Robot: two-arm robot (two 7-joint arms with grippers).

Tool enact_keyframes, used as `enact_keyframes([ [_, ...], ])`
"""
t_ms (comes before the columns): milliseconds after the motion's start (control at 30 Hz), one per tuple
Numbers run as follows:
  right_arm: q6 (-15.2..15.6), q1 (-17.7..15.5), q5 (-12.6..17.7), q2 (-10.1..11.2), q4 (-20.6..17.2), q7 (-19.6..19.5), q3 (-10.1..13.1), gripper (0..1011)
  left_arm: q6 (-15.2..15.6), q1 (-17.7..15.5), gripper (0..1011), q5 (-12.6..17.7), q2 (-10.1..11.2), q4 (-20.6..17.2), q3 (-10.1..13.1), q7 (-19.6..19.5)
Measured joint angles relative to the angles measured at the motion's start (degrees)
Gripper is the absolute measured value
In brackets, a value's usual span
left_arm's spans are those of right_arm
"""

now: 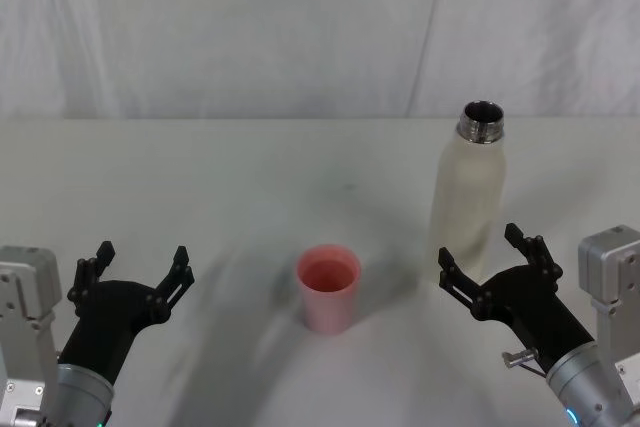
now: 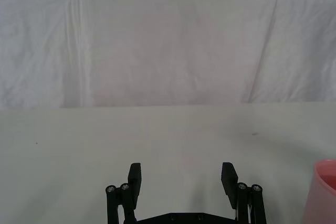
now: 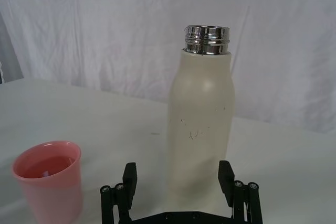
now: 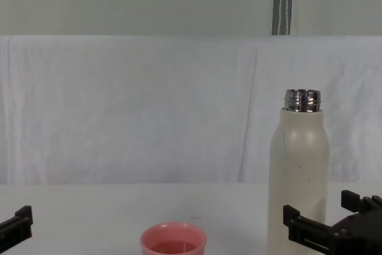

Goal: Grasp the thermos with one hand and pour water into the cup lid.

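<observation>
One thermos, uncapped, upright at right of centre in the head view. One cup lid, pink, at lower centre on the bench, well apart from the thermos. My right end effector, lower right, fingers spread wide, just short of the thermos base, holding nothing. My left end effector, lower left, fingers apart, empty.

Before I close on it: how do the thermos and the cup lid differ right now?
The thermos is tall and cream-white with a steel neck; the cup lid is short and pink. The open right gripper sits at the thermos; the open left gripper stands apart from the cup lid. Both stand upright and uncapped.
</observation>
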Motion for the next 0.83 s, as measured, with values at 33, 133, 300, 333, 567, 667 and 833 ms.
enact_keyframes([
  [33, 0.0, 0.0, 0.0, 0.0, 0.0, 0.0, 0.0, 1001, 0.0, 0.0, 1001, 0.0, 0.0, 0.0, 0.0, 0.0],
  [133, 0.0, 0.0, 0.0, 0.0, 0.0, 0.0, 0.0, 1001, 0.0, 0.0, 1001, 0.0, 0.0, 0.0, 0.0, 0.0],
  [300, 0.0, 0.0, 0.0, 0.0, 0.0, 0.0, 0.0, 1001, 0.0, 0.0, 1001, 0.0, 0.0, 0.0, 0.0, 0.0],
  [333, 0.0, 0.0, 0.0, 0.0, 0.0, 0.0, 0.0, 1001, 0.0, 0.0, 1001, 0.0, 0.0, 0.0, 0.0, 0.0],
  [567, 0.0, 0.0, 0.0, 0.0, 0.0, 0.0, 0.0, 1001, 0.0, 0.0, 1001, 0.0, 0.0, 0.0, 0.0, 0.0],
  [667, 0.0, 0.0, 0.0, 0.0, 0.0, 0.0, 0.0, 1001, 0.0, 0.0, 1001, 0.0, 0.0, 0.0, 0.0, 0.0],
  [833, 0.0, 0.0, 0.0, 0.0, 0.0, 0.0, 0.0, 1001, 0.0, 0.0, 1001, 0.0, 0.0, 0.0, 0.0, 0.0],
])
